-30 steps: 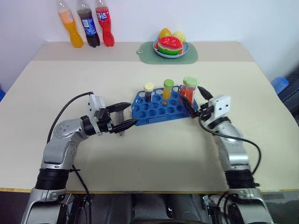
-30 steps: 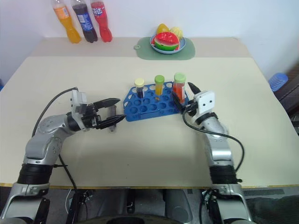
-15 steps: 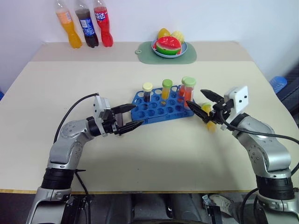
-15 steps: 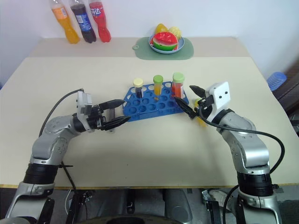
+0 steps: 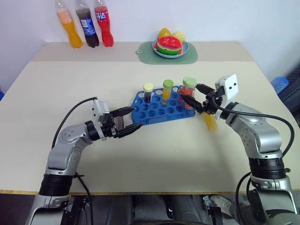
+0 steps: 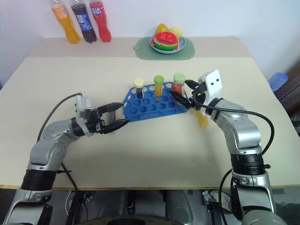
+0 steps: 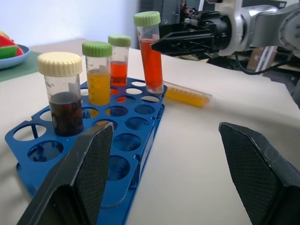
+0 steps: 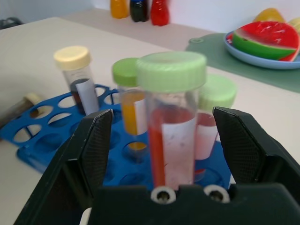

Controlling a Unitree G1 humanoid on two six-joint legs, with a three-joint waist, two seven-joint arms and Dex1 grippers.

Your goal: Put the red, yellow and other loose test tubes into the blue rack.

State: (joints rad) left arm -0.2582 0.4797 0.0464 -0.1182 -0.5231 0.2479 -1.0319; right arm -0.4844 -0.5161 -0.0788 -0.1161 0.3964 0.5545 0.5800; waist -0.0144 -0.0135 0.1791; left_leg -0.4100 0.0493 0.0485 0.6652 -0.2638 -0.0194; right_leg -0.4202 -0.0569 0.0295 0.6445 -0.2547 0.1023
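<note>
Four racked tubes (image 7: 99,72), perhaps two loose (image 7: 187,95).

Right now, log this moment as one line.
left gripper: open, empty | right gripper: open around red tube | yellow tube: loose on table | blue rack: four tubes

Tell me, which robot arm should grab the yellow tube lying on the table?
Probably the right. The yellow tube lies loose beside the blue rack, just below the right gripper, whose fingers are open. The left gripper is across the rack.

Three soda bottles (image 5: 85,24) at table's (image 5: 70,84) far edge; fruit plate (image 5: 171,47) on green mat (image 5: 145,55).
</note>
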